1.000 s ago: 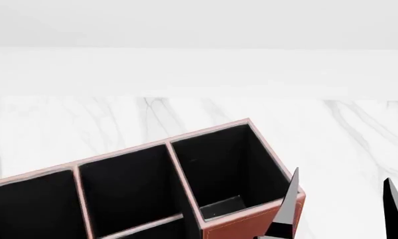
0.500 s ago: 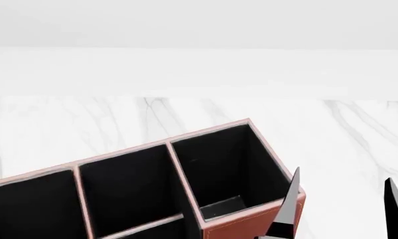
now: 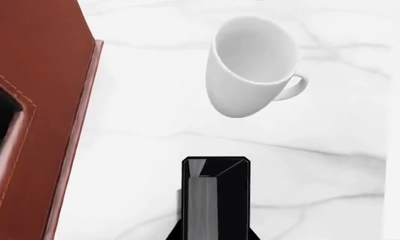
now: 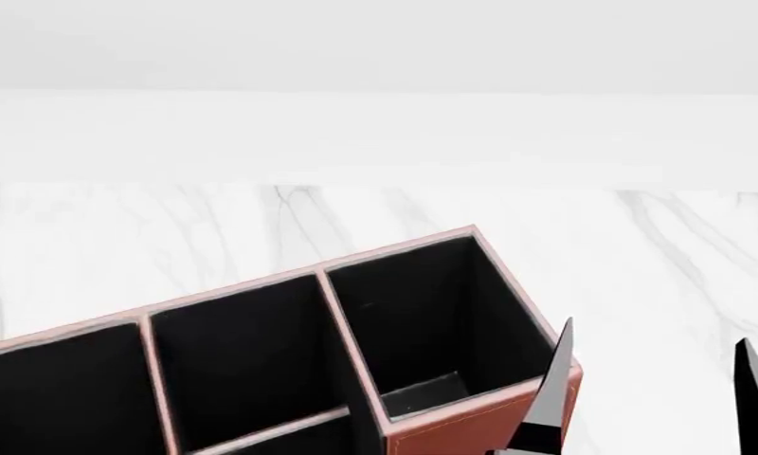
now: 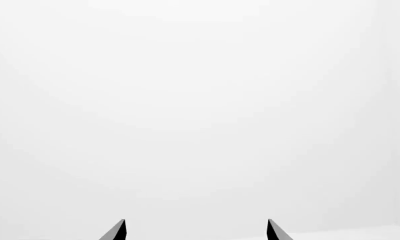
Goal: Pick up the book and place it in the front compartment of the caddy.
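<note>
The left wrist view shows the black book [image 3: 217, 190] end-on, with a grey page-edge strip down it. My left gripper [image 3: 215, 232] is shut on it, a dark finger on each side. The book hangs over the marble top, between the caddy's reddish-brown outer wall [image 3: 40, 75] and a white mug. From the head view the caddy [image 4: 455, 431] shows several black-lined compartments with nothing in them; neither book nor left gripper appears there. My right gripper [image 4: 658, 389] is open just right of the caddy's corner. In its own view, the right gripper [image 5: 196, 230] faces only blank white.
A white mug [image 3: 250, 67] stands on the marble table [image 3: 320, 165] beyond the book, handle turned away from the caddy. In the head view the marble table [image 4: 670, 256] runs back to a plain white wall [image 4: 379, 133].
</note>
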